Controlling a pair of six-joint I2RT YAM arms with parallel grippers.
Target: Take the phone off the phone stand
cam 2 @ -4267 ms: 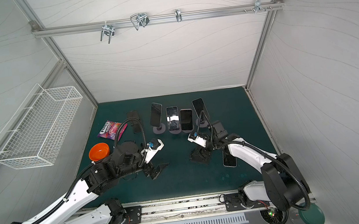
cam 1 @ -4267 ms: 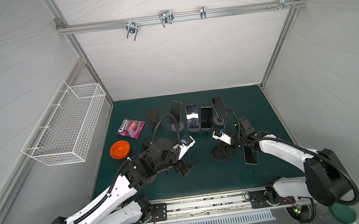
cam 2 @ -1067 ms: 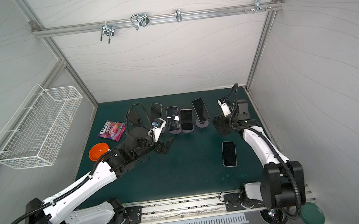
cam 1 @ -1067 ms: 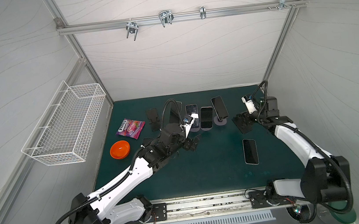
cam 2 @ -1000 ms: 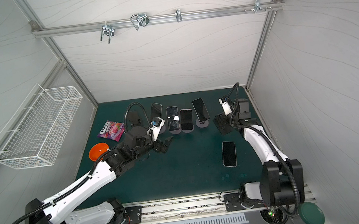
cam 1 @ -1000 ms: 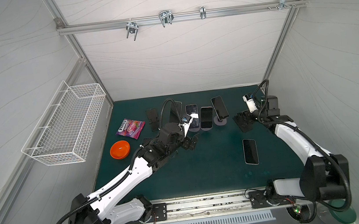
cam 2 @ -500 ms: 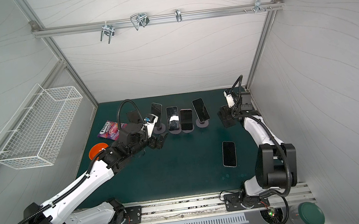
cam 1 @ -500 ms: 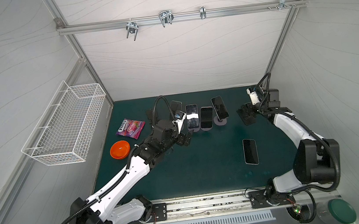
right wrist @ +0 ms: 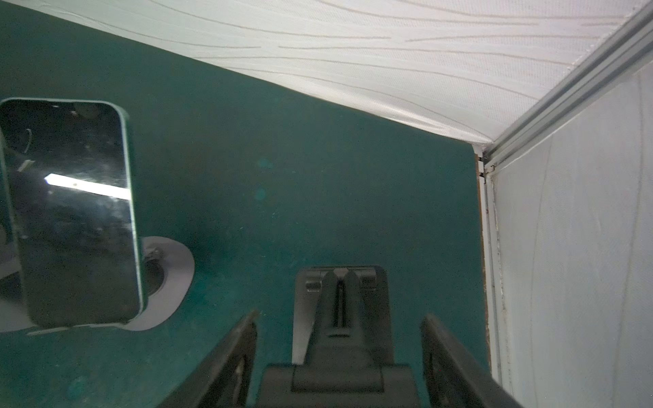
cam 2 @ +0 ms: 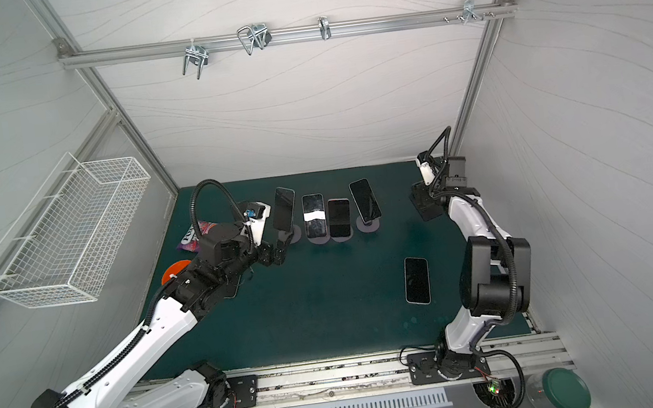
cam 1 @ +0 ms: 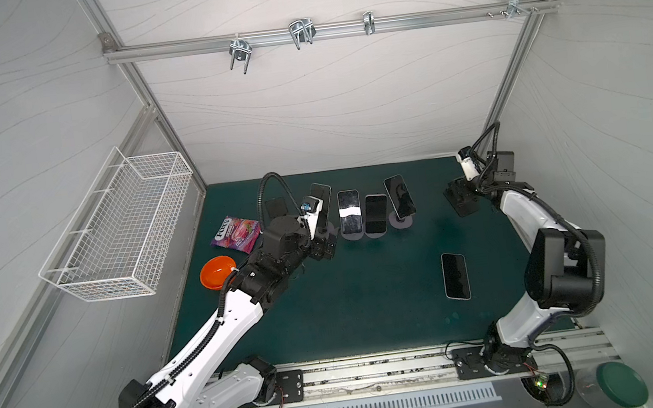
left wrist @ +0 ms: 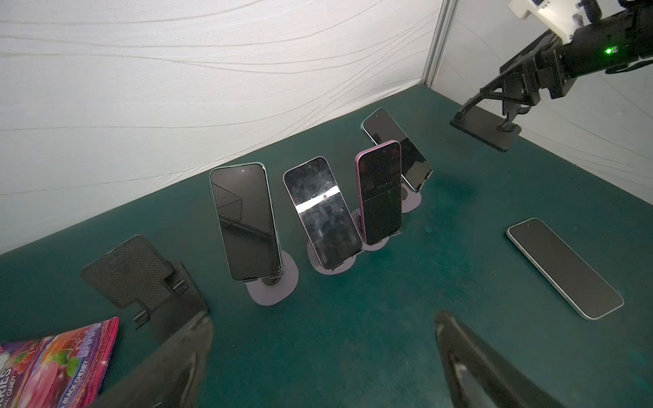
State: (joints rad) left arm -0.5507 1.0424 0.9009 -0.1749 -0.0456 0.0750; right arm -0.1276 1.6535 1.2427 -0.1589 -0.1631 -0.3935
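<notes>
Several dark phones lean on round grey stands in a row at the back of the green mat. The leftmost phone on its phone stand is just beyond my left gripper, which is open and empty. One more phone lies flat on the mat at the right. My right gripper is shut on an empty black folding stand, held tilted by the right wall.
Another empty black stand, a candy bag and an orange bowl sit left of the row. A wire basket hangs on the left wall. The back wall runs close behind the phones.
My left gripper has moved back and left, up to the leftmost phone, staying open. The right arm has carried the black stand farther toward the back right corner.
</notes>
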